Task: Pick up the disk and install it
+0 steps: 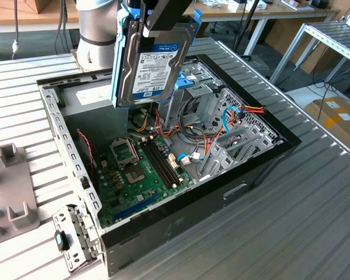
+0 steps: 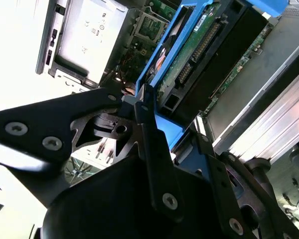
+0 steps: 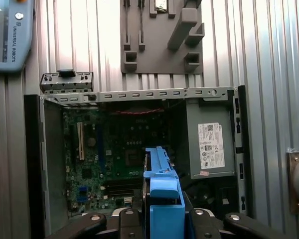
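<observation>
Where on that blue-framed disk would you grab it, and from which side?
Probably the top end of its blue carrier, from above, pinched across the thin side, as the gripper does now. The disk hangs upright over the open computer case, and this hold is at its connector end.

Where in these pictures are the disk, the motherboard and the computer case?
the disk [image 1: 154, 64]: exterior view, its labelled face.
the motherboard [image 1: 134, 181]: exterior view, the green board.
the computer case [image 1: 192, 211]: exterior view, its black side wall.
</observation>
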`<state>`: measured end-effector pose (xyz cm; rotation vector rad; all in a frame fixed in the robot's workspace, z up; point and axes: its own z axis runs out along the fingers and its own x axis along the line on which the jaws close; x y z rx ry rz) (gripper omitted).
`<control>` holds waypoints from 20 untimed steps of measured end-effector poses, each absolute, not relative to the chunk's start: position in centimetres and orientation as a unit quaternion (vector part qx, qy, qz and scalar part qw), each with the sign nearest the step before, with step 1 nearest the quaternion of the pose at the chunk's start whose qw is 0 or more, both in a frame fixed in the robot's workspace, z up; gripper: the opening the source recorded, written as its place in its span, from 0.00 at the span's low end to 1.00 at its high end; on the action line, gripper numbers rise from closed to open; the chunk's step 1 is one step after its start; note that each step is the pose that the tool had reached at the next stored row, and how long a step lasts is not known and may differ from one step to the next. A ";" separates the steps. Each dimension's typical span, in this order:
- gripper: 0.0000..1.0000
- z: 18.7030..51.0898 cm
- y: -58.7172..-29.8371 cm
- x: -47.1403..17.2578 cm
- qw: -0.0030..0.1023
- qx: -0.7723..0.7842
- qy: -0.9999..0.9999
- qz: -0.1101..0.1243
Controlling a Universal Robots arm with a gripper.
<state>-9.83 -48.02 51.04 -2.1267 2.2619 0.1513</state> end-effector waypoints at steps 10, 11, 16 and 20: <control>0.37 51.0 -48.7 -9.7 0.017 -0.684 0.728 0.049; 0.37 51.0 -48.8 -9.7 0.017 -0.684 0.728 0.049; 0.37 51.0 -49.1 -9.6 0.017 -0.684 0.728 0.049; 0.37 51.0 -49.4 -9.6 0.017 -0.684 0.728 0.049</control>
